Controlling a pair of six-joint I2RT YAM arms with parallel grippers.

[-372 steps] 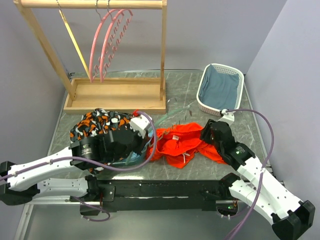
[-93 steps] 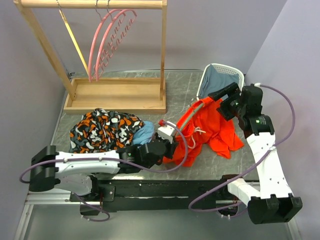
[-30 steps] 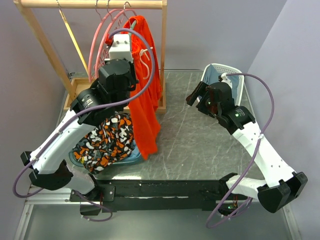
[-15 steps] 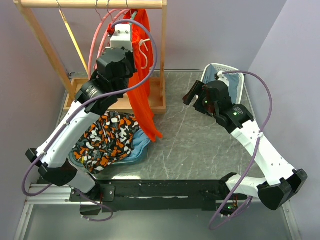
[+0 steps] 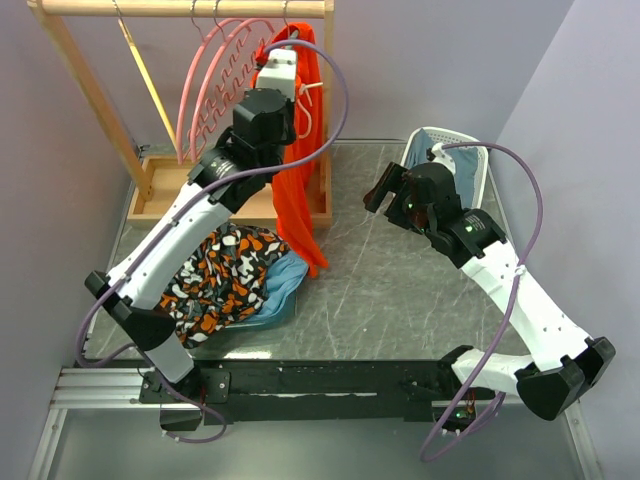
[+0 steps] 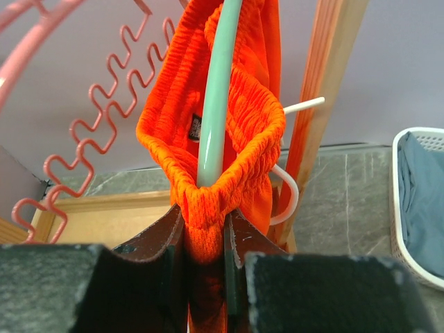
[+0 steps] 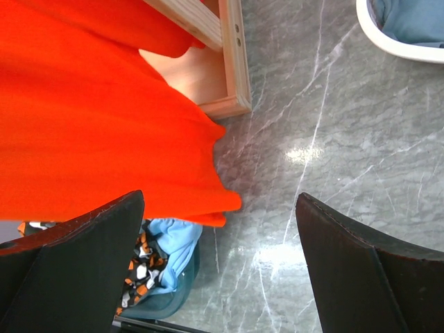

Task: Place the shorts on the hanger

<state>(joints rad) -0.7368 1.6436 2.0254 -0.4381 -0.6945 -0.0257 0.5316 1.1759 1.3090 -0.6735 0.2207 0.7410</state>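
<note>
So we're at the hang-it-up step: our left pincer [image 6: 205, 225] is clenched on the shorts [image 6: 236, 132] and hanger [image 6: 217, 90] together, way up by the top of the wooden rack [image 5: 326, 110]. The ribbed, stretchy waistband wraps the smooth teal arch, a white drawstring [image 6: 288, 201] dangles, and the soft legs drape toward the desk [image 5: 400, 290]. The right pincer [image 7: 218, 257] is spread wide, holding nothing. Next, we reckon, comes release, as we can see the hook seated on the rack.
</note>
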